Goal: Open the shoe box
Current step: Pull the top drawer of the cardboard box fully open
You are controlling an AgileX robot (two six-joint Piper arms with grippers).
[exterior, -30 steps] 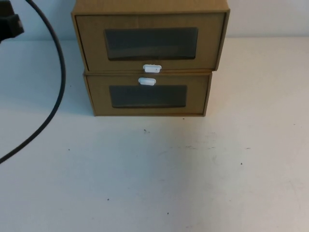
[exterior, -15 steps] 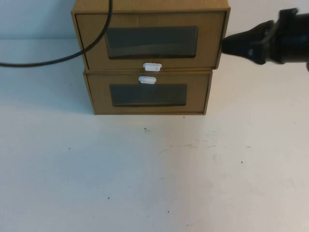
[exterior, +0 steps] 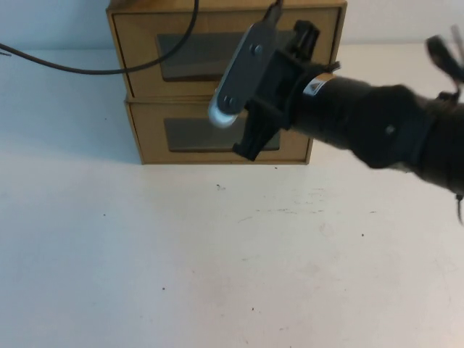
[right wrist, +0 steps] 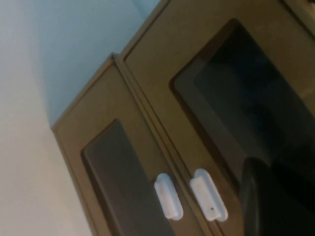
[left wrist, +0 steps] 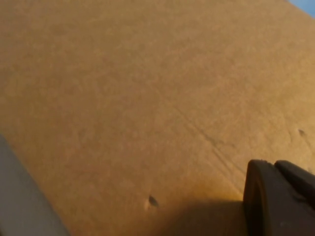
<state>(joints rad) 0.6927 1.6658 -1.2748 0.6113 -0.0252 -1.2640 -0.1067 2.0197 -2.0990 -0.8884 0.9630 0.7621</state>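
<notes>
- My right claw (right wrist: 275, 196) hangs close in front of the stacked boxes, about level with the upper one. Only a dark edge of it shows, so I cannot tell whether it is spread or pressed together. I see nothing held in it.
- My right arm (exterior: 362, 123) reaches in from 3 o'clock and covers the middle of both box fronts in the high view.
- My left claw (left wrist: 280, 196) sits right over a plain cardboard face (left wrist: 123, 98). I cannot tell which panel that is, nor the claw's state.
- The upper box (exterior: 145, 65) stands squarely on the lower box (exterior: 148, 141) at 12 o'clock on the worktop (exterior: 217, 275), with both fronts facing 6 o'clock.
- Each front has a dark window (right wrist: 236, 98). The upper tab (right wrist: 209, 194) and lower tab (right wrist: 168, 196), both white, sit just beside each other at the seam.
- I judge a tab to be the place to take hold. It is small, smooth plastic and likely slippery, so I would pinch it deep and pull toward 6 o'clock.
- The cardboard looks light and fairly stiff, but it would crease easily. The whole box may slide rather than open, so bracing it should help.
</notes>
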